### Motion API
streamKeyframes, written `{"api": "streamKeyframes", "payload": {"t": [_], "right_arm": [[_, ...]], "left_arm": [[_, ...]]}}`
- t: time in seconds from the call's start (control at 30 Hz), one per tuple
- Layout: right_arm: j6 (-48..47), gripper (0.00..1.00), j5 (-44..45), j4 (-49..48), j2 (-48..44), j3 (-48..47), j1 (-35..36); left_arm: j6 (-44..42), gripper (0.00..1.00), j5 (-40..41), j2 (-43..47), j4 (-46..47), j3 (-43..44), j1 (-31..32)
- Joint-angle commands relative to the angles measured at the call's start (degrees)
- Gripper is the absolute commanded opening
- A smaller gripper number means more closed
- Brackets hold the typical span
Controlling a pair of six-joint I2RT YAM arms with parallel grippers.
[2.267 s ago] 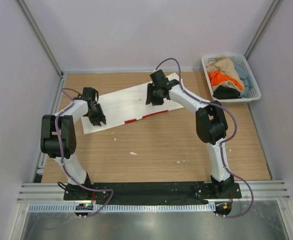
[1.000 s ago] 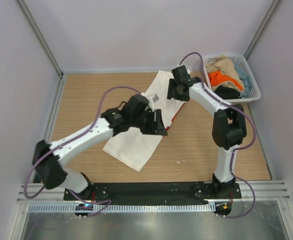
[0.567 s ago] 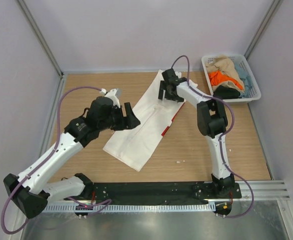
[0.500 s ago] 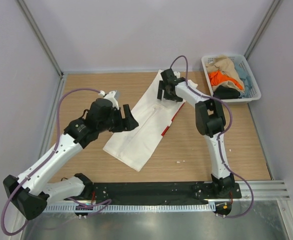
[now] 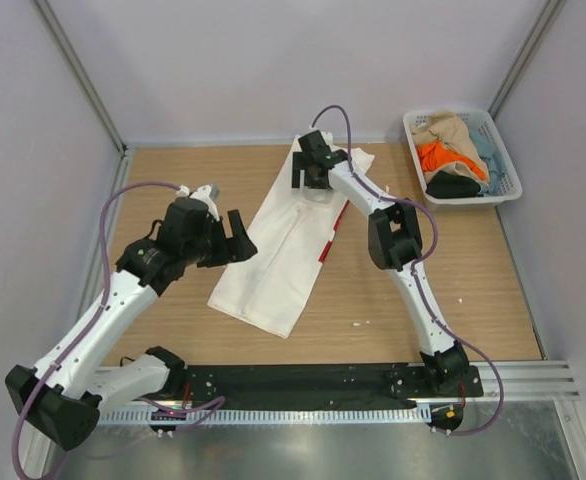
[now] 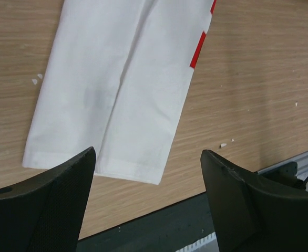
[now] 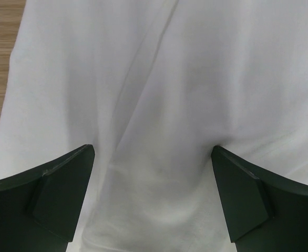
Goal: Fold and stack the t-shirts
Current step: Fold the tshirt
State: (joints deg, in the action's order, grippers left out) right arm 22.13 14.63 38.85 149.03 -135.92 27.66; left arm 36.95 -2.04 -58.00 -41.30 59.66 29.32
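Wood table, t-shirt; left end effector, right end effector wide open, empty

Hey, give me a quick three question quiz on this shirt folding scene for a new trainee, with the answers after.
1. True or false: the left gripper and the right gripper are both open.
2. The orange shirt lies: A in the basket, B on the table, C in a gripper.
3. Fill in: the print on the white shirt is ___.
Key: 1 true; 2 A; 3 red.
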Motion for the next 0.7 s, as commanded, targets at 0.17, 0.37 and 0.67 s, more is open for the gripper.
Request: {"api": "streamKeyframes", "payload": {"t": [0.17, 0.37, 0.67], "right_arm": [[-0.9, 1.0, -7.5, -2.9, -2.9, -10.4, 3.8], [-0.4, 1.0, -1.6, 6.8, -19.5, -0.9, 1.0], [-3.8, 1.0, -4.3, 10.5, -43.3, 22.0, -2.5]], "left_arm": [[0.1, 0.81, -9.2, -11.5, 5.3, -4.5, -0.3], [-4.0, 0.75, -8.2, -24.8, 5.4, -1.7, 1.3], [1.3, 0.7, -7.6, -40.9, 6.9, -3.2, 7.6]]}}
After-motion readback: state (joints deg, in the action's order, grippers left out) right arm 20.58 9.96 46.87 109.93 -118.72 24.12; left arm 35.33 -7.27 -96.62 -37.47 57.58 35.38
